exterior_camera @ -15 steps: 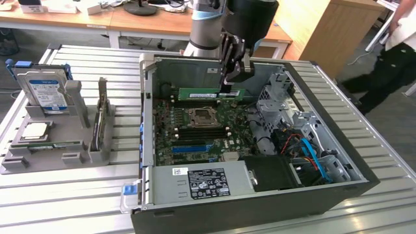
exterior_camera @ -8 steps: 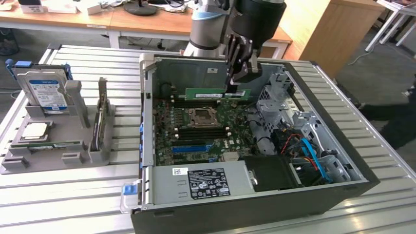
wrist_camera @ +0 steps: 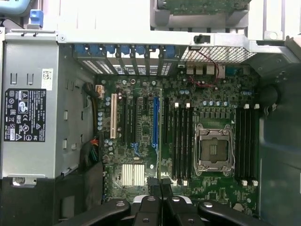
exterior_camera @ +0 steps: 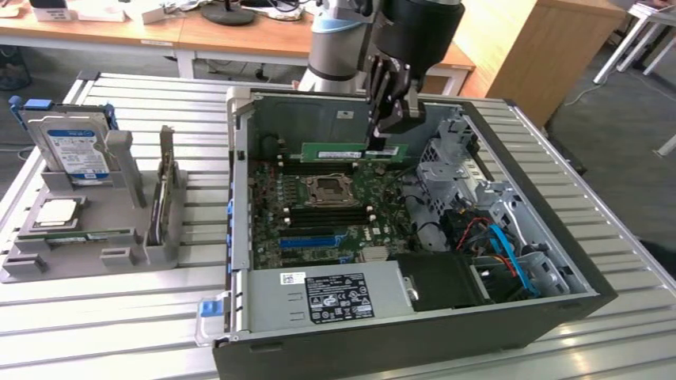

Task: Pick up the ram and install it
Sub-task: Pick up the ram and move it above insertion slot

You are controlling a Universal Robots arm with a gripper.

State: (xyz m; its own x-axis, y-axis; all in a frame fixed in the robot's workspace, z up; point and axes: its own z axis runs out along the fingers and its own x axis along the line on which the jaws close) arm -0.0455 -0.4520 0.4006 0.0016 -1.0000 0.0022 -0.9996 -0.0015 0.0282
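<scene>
Jaws are seen clamped nearly shut on the ram (exterior_camera: 338,150), which is gripped by the gripper (exterior_camera: 376,149) near one end (the end toward the exterior view's right) and held level, on its edge, over the motherboard (exterior_camera: 317,218) inside the open computer case (exterior_camera: 423,348). In the exterior view the ram is found at about twelve o'clock from the CPU socket (exterior_camera: 324,188). A grey holder (exterior_camera: 74,257) carrying a hard drive (exterior_camera: 72,150) is set at nine o'clock from the case, well apart.

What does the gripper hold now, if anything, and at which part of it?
The gripper holds the ram by its upper edge, above the motherboard.
</scene>
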